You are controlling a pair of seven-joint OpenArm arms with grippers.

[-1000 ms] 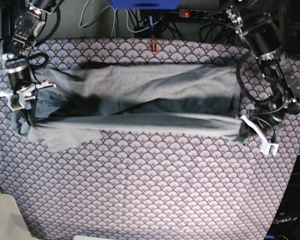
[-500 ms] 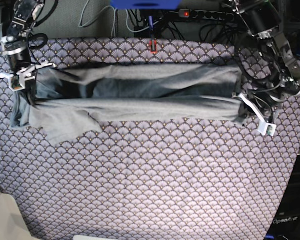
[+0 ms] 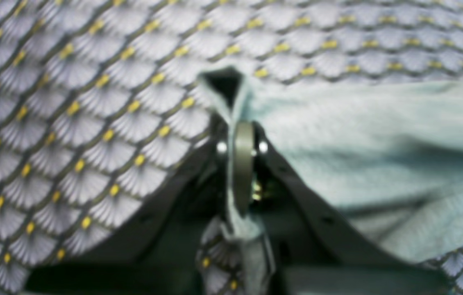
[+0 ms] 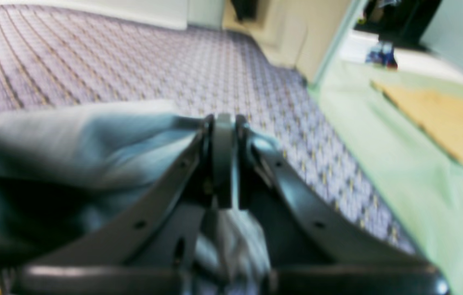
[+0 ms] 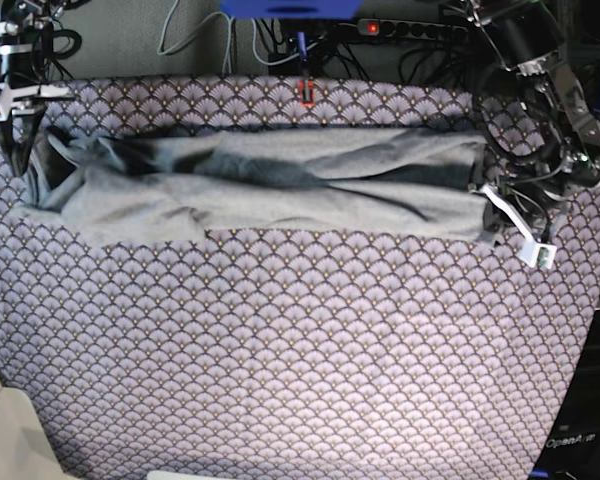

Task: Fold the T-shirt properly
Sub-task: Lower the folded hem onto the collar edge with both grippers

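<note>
The light grey T-shirt (image 5: 280, 190) lies in a long band across the back of the purple fan-patterned cloth (image 5: 300, 350). Its near layer is pulled over the far one, with a dark gap along the middle. My right gripper (image 5: 22, 135), at the left of the base view, is shut on the shirt's left end and holds it raised. Its wrist view shows the gripper (image 4: 223, 123) pinching grey fabric (image 4: 71, 131). My left gripper (image 5: 483, 200) is shut on the shirt's right end. Its wrist view shows the gripper (image 3: 239, 131) clamped on a fold of the shirt (image 3: 358, 135).
Cables and a power strip (image 5: 380, 28) run behind the table's back edge, with a red mark (image 5: 305, 92) at its middle. A pale object (image 5: 10, 430) sits off the front left corner. The right wrist view shows the floor and a wooden board (image 4: 440, 114) beyond the table's edge.
Both grippers have moved toward the table's back with the shirt's near edge. The right gripper went farthest, up and left. The dark gap has narrowed and the loose left sleeve has been drawn up.
</note>
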